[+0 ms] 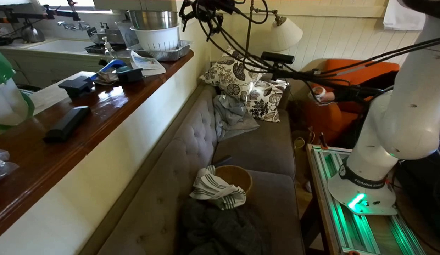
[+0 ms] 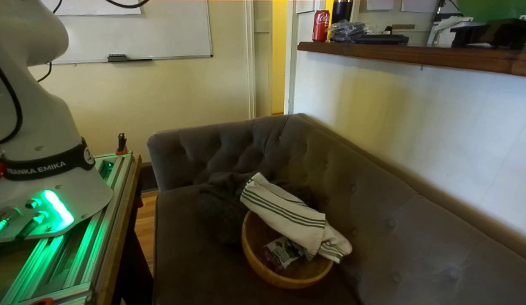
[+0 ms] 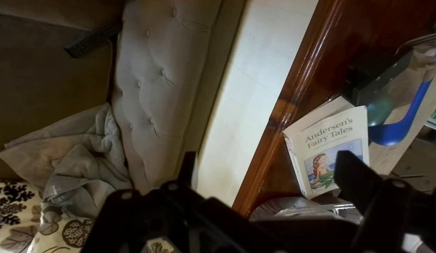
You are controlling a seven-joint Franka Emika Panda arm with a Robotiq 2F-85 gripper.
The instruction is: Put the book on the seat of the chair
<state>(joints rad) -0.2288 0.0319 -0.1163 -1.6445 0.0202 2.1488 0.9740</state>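
Observation:
The book (image 3: 325, 135), pale with a mermaid picture and titled Andersen's Fairy Tales, lies on the wooden ledge; it also shows in an exterior view (image 1: 147, 66). My gripper (image 3: 267, 154) is open and empty; its right finger overlaps the book in the wrist view, apart from it. In an exterior view the gripper (image 1: 198, 27) hangs in the air by the ledge's far end. The grey sofa's seat (image 1: 269, 145) is below the ledge; it also shows in an exterior view (image 2: 186, 250) and the wrist view (image 3: 38, 77). An orange armchair (image 1: 361, 69) stands at the back.
Beside the book are a foil tray (image 1: 184, 44) with a white colander (image 1: 156, 38), a black block (image 1: 129, 74) and a blue ladle (image 3: 397, 131). On the sofa are a wooden bowl (image 2: 271, 275) with a striped towel (image 2: 284, 212), a grey blanket (image 3: 80, 147), patterned pillows (image 1: 267, 99) and a remote (image 3: 93, 38).

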